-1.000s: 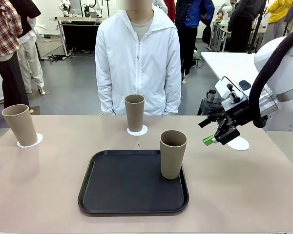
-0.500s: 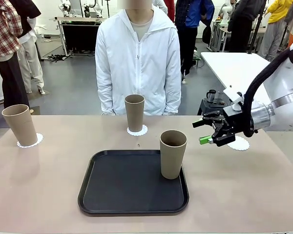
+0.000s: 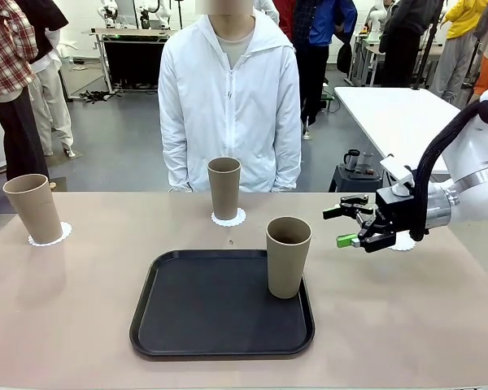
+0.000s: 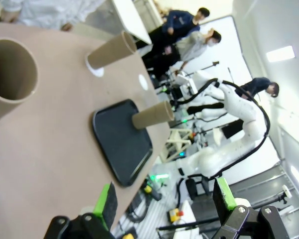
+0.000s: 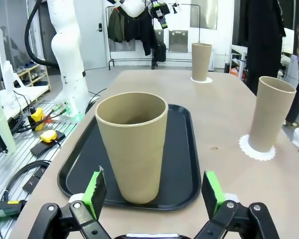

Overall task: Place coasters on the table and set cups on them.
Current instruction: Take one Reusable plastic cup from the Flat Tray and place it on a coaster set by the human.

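On the table [image 3: 73,325], going left to right in the front view: at ten o'clock of the tray [image 3: 195,313] a cup [image 3: 32,208] stands upright on its coaster [image 3: 52,237]; at twelve o'clock, just before the person [image 3: 229,97], a second cup [image 3: 224,188] stands on a second coaster [image 3: 228,218]. The third cup [image 3: 288,256] is not yet on a coaster: it stands upright midway along the tray's right edge, at about three o'clock of the tray's middle. Farther right, at roughly two o'clock of that cup, the right gripper [image 3: 347,227] hangs above the table with its jaws spread wide and nothing between them, fingers aimed leftward at the cup. Behind the gripper, a bare third coaster [image 3: 403,242] peeps out near the right edge. The turning relation: the cup lies straight ahead of the right gripper, at its twelve o'clock in the right wrist view, where the cup [image 5: 132,144] stands centred between the green pads [image 5: 94,191] with its long axis vertical, so a level side grasp looks likely next. The right arm is clearly nearer. The left gripper [image 4: 164,204], seen in its own wrist view, is also wide open and empty, well apart from the cups.
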